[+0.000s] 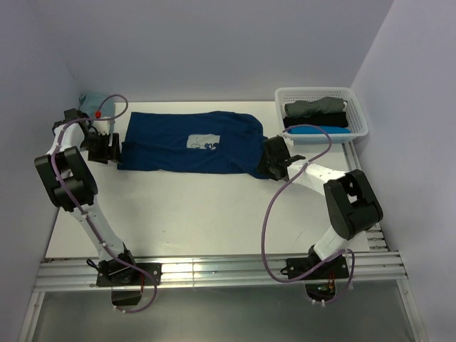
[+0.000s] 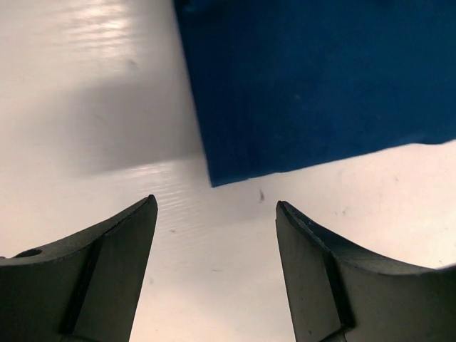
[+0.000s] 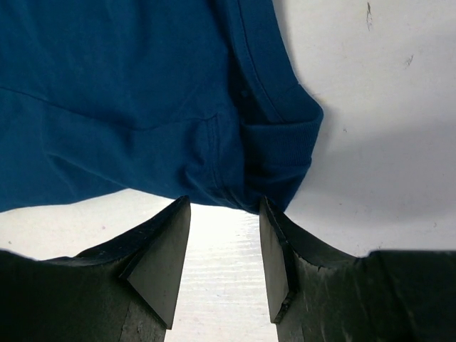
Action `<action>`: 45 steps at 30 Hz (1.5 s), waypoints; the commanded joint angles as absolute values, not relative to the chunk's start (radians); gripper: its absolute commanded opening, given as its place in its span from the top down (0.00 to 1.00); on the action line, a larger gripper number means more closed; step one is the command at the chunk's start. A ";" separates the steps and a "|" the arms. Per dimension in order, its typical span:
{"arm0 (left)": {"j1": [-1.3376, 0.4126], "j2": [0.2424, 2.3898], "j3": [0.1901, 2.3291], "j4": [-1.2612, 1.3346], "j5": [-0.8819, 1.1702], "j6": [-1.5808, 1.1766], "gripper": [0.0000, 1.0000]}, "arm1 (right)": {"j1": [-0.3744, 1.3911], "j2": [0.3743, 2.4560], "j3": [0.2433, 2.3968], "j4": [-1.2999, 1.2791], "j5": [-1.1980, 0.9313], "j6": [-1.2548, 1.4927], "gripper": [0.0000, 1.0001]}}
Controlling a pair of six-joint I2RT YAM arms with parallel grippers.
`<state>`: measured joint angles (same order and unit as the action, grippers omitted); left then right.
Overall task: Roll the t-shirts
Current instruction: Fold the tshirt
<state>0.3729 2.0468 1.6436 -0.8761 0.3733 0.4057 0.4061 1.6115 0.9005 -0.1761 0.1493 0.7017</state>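
Observation:
A dark navy t-shirt [image 1: 192, 142] lies folded lengthwise across the back of the white table [image 1: 214, 214], with a small white mark near its middle. My left gripper [image 1: 112, 148] is open at the shirt's left end; in the left wrist view the shirt's corner [image 2: 313, 92] lies just beyond the open fingertips [image 2: 142, 214]. My right gripper [image 1: 273, 167] is open at the shirt's right end; in the right wrist view the sleeve hem [image 3: 278, 149] sits right at the tips, with nothing between the jaws.
A white lattice basket [image 1: 360, 114] stands at the back right and holds rolled grey, black and bright blue shirts [image 1: 317, 130]. A pale teal cloth [image 1: 92, 100] lies in the back left corner. Walls close in on left, back and right.

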 commanded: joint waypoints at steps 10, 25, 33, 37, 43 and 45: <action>0.360 2.120 1.637 -0.841 0.402 0.387 0.30 | 0.405 1.638 0.867 -0.104 0.161 0.709 0.49; 0.360 2.155 1.634 -0.773 0.405 0.314 0.81 | 0.391 1.621 0.867 -0.114 0.164 0.698 0.73; 0.360 2.120 1.612 -0.756 0.413 0.318 1.00 | 0.362 1.565 0.847 -0.150 0.170 0.692 0.89; 0.359 2.100 1.603 -0.756 0.416 0.327 1.00 | 0.336 1.517 0.833 -0.184 0.184 0.683 0.92; 0.360 2.080 1.582 -0.761 0.410 0.342 1.00 | 0.293 1.491 0.807 -0.199 0.178 0.670 0.92; 0.364 2.072 1.575 -0.768 0.408 0.353 1.00 | 0.288 1.497 0.811 -0.216 0.189 0.664 0.93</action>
<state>0.3614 2.1239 1.5917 -0.7597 0.3958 0.3241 0.3035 1.5154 0.8223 -0.1814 0.1497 0.6861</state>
